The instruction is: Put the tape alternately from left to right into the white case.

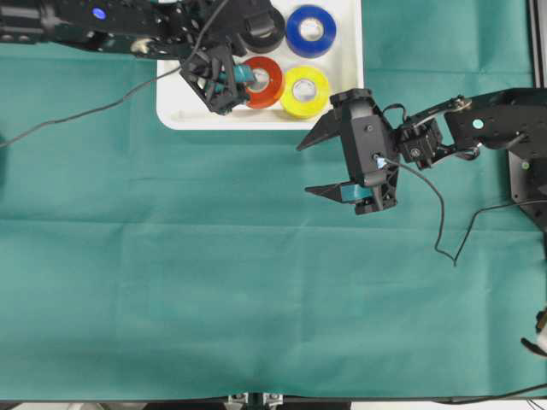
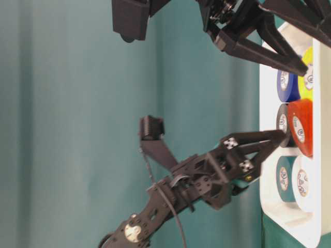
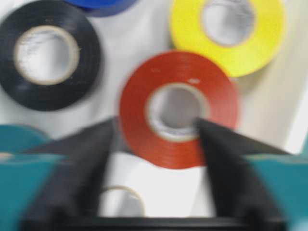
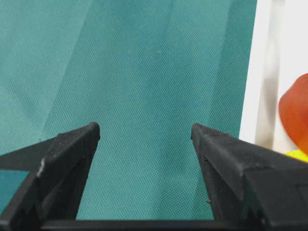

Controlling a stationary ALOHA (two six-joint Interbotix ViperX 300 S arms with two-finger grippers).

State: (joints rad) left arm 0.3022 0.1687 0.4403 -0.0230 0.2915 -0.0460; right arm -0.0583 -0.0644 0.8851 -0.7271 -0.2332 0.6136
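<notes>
Overhead, the white case [image 1: 175, 115] sits at the top edge of the green cloth [image 1: 214, 282], and the left gripper [image 1: 224, 81] hangs over it with its jaws spread, just beside the red roll [image 1: 263, 83]. Red lies flat in the case, touching the yellow roll [image 1: 305, 90] on its right; behind them are the black roll [image 1: 261, 30] and the blue roll [image 1: 310, 30]. From the left wrist camera the 2 dark fingers [image 3: 226, 159] stand apart on either side of red's near edge — nothing is pinched, though the picture is too blurred to say whether a tip brushes the roll. A white roll [image 3: 120, 204] shows between the fingers, low in that view, and the table-level view adds a teal roll [image 2: 283, 178] next to it at the case's end. The right gripper [image 1: 316, 166] hovers over bare cloth just outside the case's front corner — jaws wide apart, holding nothing.
</notes>
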